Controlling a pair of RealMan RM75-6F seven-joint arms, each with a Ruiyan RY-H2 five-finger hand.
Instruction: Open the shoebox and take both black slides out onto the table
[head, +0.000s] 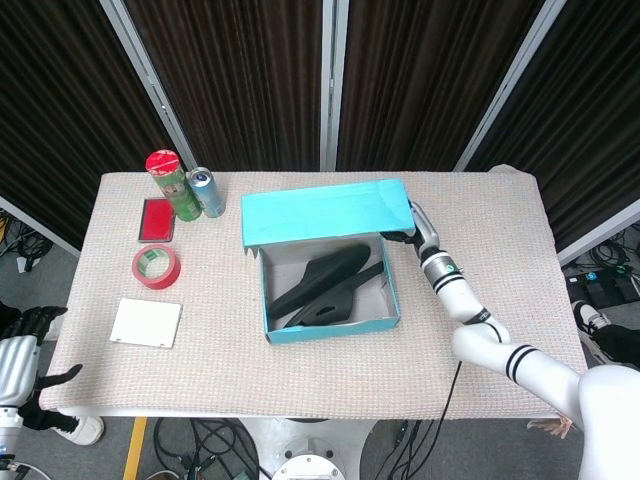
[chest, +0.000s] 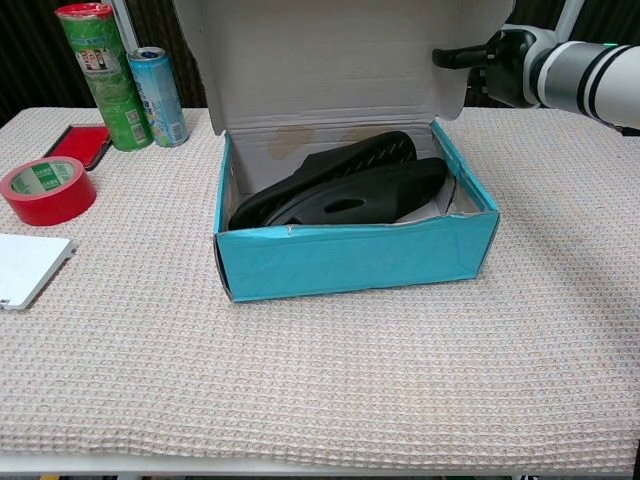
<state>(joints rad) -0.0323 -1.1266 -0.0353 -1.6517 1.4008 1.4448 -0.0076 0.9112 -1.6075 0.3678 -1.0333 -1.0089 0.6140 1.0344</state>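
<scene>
The turquoise shoebox (head: 330, 326) (chest: 360, 258) stands open mid-table, its lid (head: 325, 210) (chest: 330, 60) swung up at the far side. Two black slides (head: 325, 285) (chest: 340, 190) lie stacked inside, over white paper. My right hand (head: 408, 228) (chest: 470, 57) is at the lid's right edge, mostly hidden behind it; its thumb shows at the front of the edge and it grips the lid. My left hand (head: 18, 360) is held above table height beside the table's near left corner, holding nothing, fingers apart.
At the far left stand a green canister with a red cap (head: 172, 185) (chest: 100, 70) and a drink can (head: 207, 192) (chest: 158, 95). A red flat case (head: 158, 219), a red tape roll (head: 156, 267) (chest: 45, 188) and a white pad (head: 146, 322) lie left of the box.
</scene>
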